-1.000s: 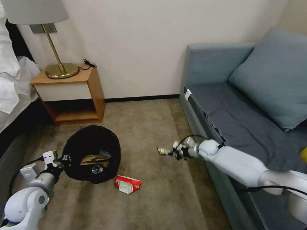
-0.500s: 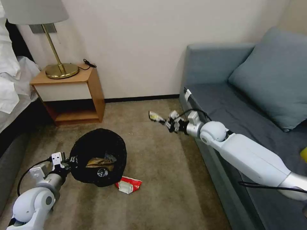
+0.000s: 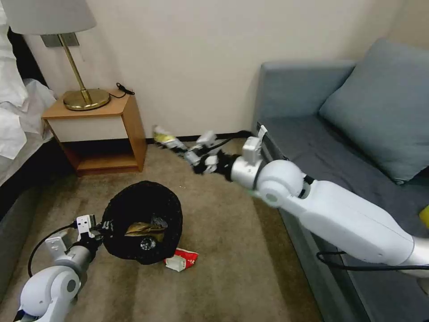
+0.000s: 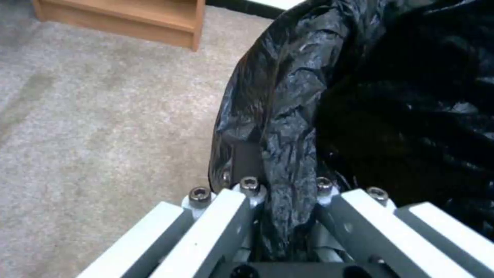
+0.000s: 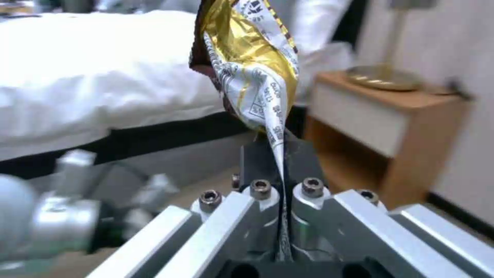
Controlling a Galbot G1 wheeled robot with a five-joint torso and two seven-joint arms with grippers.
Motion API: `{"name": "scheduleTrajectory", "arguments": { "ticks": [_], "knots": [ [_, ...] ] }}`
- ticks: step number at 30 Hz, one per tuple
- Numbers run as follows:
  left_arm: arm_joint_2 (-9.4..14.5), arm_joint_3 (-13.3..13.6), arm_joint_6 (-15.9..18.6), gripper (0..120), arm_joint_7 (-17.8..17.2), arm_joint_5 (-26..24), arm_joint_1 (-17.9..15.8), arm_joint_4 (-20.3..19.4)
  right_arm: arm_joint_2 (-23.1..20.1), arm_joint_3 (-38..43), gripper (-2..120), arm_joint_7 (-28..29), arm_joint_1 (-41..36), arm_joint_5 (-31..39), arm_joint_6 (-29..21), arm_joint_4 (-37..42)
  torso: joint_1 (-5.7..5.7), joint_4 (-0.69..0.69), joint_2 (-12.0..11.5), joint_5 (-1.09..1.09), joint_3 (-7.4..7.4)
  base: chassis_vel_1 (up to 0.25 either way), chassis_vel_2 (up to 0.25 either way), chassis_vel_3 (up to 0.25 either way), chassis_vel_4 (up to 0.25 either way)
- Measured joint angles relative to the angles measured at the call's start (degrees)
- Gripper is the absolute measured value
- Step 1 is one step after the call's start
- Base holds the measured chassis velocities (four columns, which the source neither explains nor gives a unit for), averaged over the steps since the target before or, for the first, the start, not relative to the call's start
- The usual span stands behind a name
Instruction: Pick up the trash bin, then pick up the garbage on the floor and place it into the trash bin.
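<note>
Left gripper (image 3: 99, 226): lower left of head view, jaws clamped on the rim of the small round trash bin lined with crinkly black plastic bag (image 3: 142, 221); bag fold pinched between the fingers (image 4: 242, 162) in left wrist view.
Bin: tilted, mouth facing camera, brown crumpled paper (image 3: 142, 229) inside.
Red-white wrapper (image 3: 181, 260): on beige carpet (image 3: 223, 250), touching the bin's lower right edge.
Right gripper (image 3: 190, 154): centre frame, above the carpet, jaws pressed together on the dark-gold foil wrapper (image 5: 252, 65); wrapper (image 3: 166, 137) sat upper right of the bin, well apart.
Wooden nightstand (image 3: 103, 134): upper left.
</note>
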Motion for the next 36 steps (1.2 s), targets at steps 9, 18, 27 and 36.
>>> {"name": "scheduleTrajectory", "arguments": {
  "ticks": [9, 18, 27, 36],
  "knots": [
    [-0.47, 0.80, 1.11, 2, -1.36, -0.12, 0.90, -3.18, 4.03, -5.86, 0, 0.42, -1.60, -3.35, 0.06, -3.07, 0.00, 0.00, 0.00, 0.01, 0.00, 0.000, 0.000, 0.000, 0.000],
    [-0.79, 0.09, 1.31, 2, -1.64, -0.19, 1.66, -4.06, 5.12, -8.21, 0, 0.10, -2.89, -5.28, 0.08, -4.72, 0.00, 0.00, 0.00, 0.01, 0.00, 0.000, 0.000, 0.000, 0.000],
    [-0.81, 0.19, 1.40, 2, -1.79, -0.34, 1.88, -4.57, 6.82, -10.74, 0, 0.41, -4.02, -6.66, 0.05, -6.21, 0.00, -0.01, 0.00, 0.01, 0.00, 0.000, 0.000, 0.000, 0.000],
    [-0.70, -0.36, 1.71, 2, -1.98, -1.81, 2.43, -5.39, 11.16, -12.33, 2, 0.03, -4.03, -8.04, 0.05, -11.20, 0.00, 0.00, 0.00, 0.01, 0.00, 0.000, 0.000, 0.000, 0.000]
  ]
}}
